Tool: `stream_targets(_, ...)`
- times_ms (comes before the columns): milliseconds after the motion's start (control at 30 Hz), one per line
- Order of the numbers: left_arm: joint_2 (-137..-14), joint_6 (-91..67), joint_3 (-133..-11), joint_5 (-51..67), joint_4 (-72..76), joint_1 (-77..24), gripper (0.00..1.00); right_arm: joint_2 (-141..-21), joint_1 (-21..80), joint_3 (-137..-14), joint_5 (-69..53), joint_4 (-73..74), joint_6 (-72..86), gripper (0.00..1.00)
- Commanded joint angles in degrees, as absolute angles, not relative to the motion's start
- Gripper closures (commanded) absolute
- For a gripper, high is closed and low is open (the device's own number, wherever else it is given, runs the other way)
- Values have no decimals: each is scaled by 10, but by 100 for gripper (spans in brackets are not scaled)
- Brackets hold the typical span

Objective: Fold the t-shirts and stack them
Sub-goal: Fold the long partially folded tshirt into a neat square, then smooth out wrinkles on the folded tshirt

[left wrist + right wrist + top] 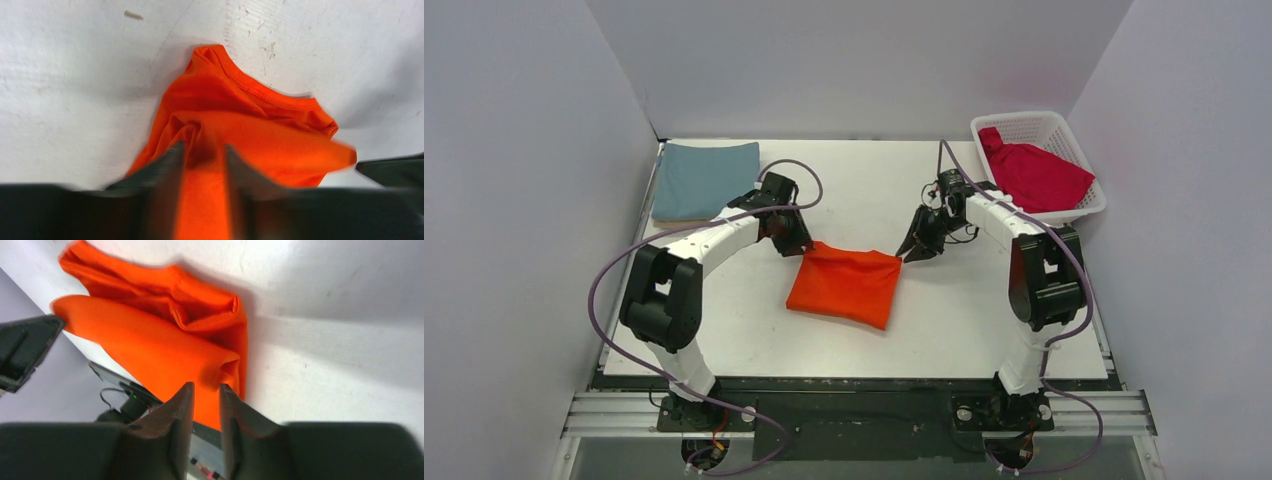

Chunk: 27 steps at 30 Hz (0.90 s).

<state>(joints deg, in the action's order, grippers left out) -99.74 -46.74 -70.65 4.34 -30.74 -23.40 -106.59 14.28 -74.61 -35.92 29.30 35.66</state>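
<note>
At mid-worktop (964, 320), between the two arms: orange t-shirt (844, 285), folded into a rough rectangle and set a little askew. Lies mostly flat in the overhead view, with one hand at each far corner.

At the far left corner of the shirt: left hand (796, 244), clamped on the orange cloth. From its own wrist camera, dark fingers (167, 167) on either side of a bunched ridge of fabric, with the ribbed neckline curving across just beyond and scuffed white surface all around. Blurs at the right-hand end of the fold.

At the far right corner of the shirt: right hand (912, 252), likewise pinched on the orange t-shirt. From its wrist camera, fingers (182, 407) nearly together, a thin strip of orange filling the narrow gap, the folded corner just past the tips. Shows doubled, rolled layers running away to the left, toward the other hand's dark tip at the frame edge.

At the far left corner of the worktop: teal-blue t-shirt (704, 178), folded flat into a neat rectangle, well apart from the orange one. Cannot tell whether anything lies beneath it.

At the far right corner of the worktop: white lattice basket (1024, 122), with the crimson t-shirt (1036, 178) heaped loosely inside, unfolded and rumpled. Sits just beyond the right arm's elbow, well apart from the orange t-shirt.
</note>
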Motion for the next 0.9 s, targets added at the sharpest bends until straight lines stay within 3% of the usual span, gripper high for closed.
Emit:
stream_targets(0,-1006,-460,-757,46,-278,-220,38,-1074,130,-803,-337,274,352,57)
stream_targets(67,-996,-462,-765,44,-287,-218,22,-1058,130,-807,-326,277,356,37)
stream_targets(200,-943,-463,-744,38,-290,-221,18,-980,138,-757,-299,275,355,24)
stream_targets(467,-893,-445,-676,136,-209,-256,15,-887,240,-622,-282,126,415,23)
stream_targets(600,-940,-437,-695,161,-182,-264,14,-932,262,-626,-291,47,453,25)
stream_targets(867,-1089,-426,-757,127,-168,-246,15,-1066,242,-689,-258,36,441,31)
